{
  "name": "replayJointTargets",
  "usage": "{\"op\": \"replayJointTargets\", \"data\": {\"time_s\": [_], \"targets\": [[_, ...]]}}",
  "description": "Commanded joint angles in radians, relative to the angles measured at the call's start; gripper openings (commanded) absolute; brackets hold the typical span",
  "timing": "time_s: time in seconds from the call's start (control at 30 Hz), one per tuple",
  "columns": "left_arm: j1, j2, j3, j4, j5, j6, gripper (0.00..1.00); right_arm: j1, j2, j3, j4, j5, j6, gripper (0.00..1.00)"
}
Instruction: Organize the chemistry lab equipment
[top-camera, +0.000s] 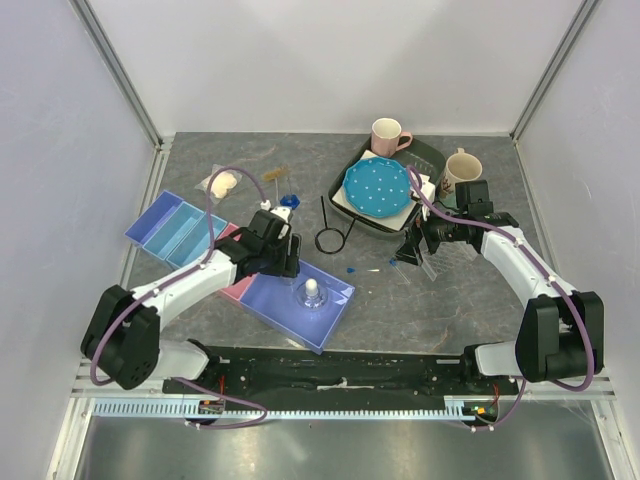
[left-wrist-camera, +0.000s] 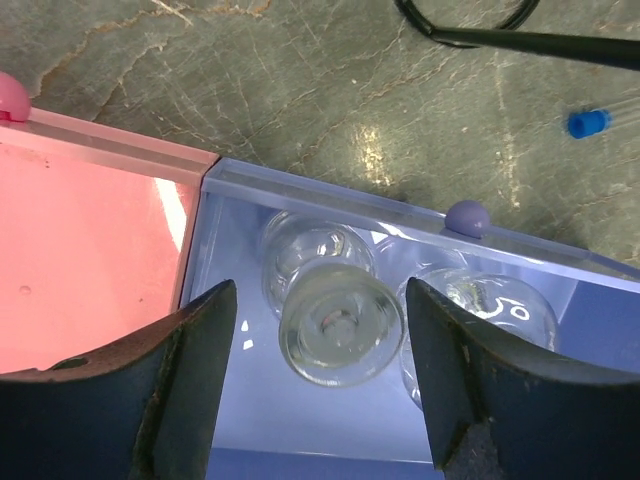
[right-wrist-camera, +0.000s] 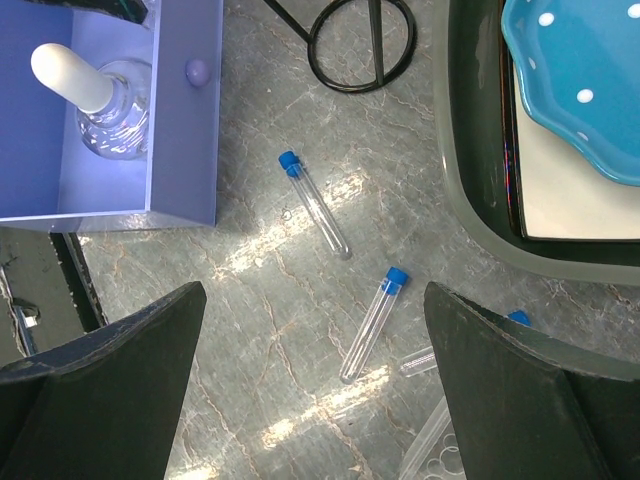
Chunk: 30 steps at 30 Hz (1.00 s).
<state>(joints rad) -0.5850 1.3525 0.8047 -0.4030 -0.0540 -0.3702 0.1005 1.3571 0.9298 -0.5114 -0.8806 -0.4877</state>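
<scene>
My left gripper (top-camera: 283, 252) (left-wrist-camera: 320, 300) is open over the far-left corner of the purple tray (top-camera: 335, 310) (left-wrist-camera: 320, 185). A clear little bottle (left-wrist-camera: 340, 322) stands between its fingers, touching neither. A second clear bottle (left-wrist-camera: 500, 310) sits beside it; one with a white stopper (top-camera: 312, 292) (right-wrist-camera: 92, 95) shows in the tray. My right gripper (top-camera: 415, 248) (right-wrist-camera: 315, 300) is open and empty above blue-capped tubes (right-wrist-camera: 315, 205) (right-wrist-camera: 372, 322) lying on the table. The clear tube rack (right-wrist-camera: 435, 455) is at its right finger. The black wire ring (top-camera: 330, 238) (right-wrist-camera: 360, 45) lies mid-table.
A pink tray (left-wrist-camera: 90, 250) adjoins the purple one, and a blue tray (top-camera: 175, 230) lies far left. The bag of white wads (top-camera: 222, 183), thin sticks (top-camera: 275, 175) and blue hexagonal piece (top-camera: 288, 203) lie behind. A dark tray (top-camera: 425, 155) holds the blue dotted plate (top-camera: 377, 188); two mugs (top-camera: 388, 134) (top-camera: 462, 168) stand by it.
</scene>
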Motion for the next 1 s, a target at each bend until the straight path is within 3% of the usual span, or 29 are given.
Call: {"op": "replayJointTargets", "data": {"time_s": [0.0,0.53,0.77,0.97], "targets": [[-0.004,-0.090,0.053,-0.013,-0.017,-0.033,0.76,-0.005,-0.001,0.020,-0.001,-0.015,-0.037,0.98],[0.010,-0.381,0.025,0.015,-0.066,0.020,0.98,-0.005,-0.018,0.018,-0.009,-0.012,-0.058,0.98],[0.079,-0.300,0.062,0.041,-0.024,0.048,1.00,-0.005,-0.032,0.018,-0.010,0.018,-0.071,0.98],[0.275,-0.100,0.163,0.075,0.193,0.039,1.00,-0.010,-0.024,0.020,-0.015,0.032,-0.075,0.98]]}}
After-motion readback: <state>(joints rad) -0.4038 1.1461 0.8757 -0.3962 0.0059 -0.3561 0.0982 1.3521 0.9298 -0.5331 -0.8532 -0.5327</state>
